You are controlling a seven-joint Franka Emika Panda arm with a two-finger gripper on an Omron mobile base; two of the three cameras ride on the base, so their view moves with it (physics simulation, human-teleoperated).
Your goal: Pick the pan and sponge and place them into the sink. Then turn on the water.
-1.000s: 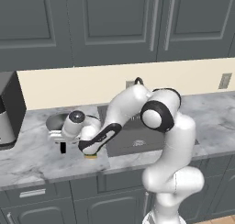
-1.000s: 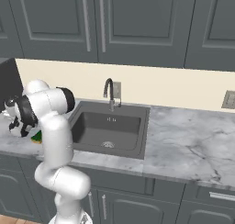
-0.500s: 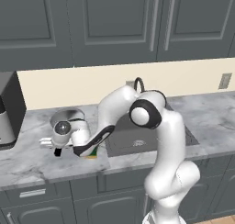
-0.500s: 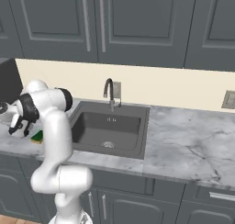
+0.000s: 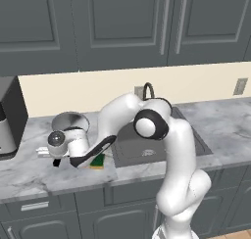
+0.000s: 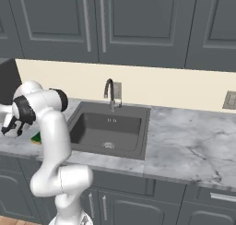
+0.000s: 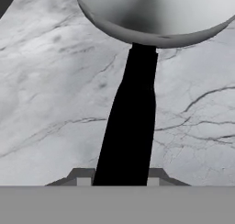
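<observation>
Overhead, dark grey cabinets [image 5: 122,22] run above a cream backsplash [image 6: 152,88]. Below them is the marble surface [image 5: 29,172], and the sink [image 6: 108,127] is recessed into it with its dark curved faucet [image 6: 109,91] at the rear; no stream falls from the spout. The white arm [image 5: 157,150] reaches from the base across the basin's front left corner toward the left part of the surface. There the pan [image 5: 70,121] is held tilted above the marble, its bowl toward the wall and its black handle [image 7: 131,126] pointing toward the front edge. The end effector [image 5: 55,157] is down at the handle's outer end; in the hand view the handle runs straight between the two fingertips [image 7: 82,178], which hold it. The sponge [image 5: 97,161] lies flat just right of the hand, near the sink's left rim, partly hidden under the forearm.
</observation>
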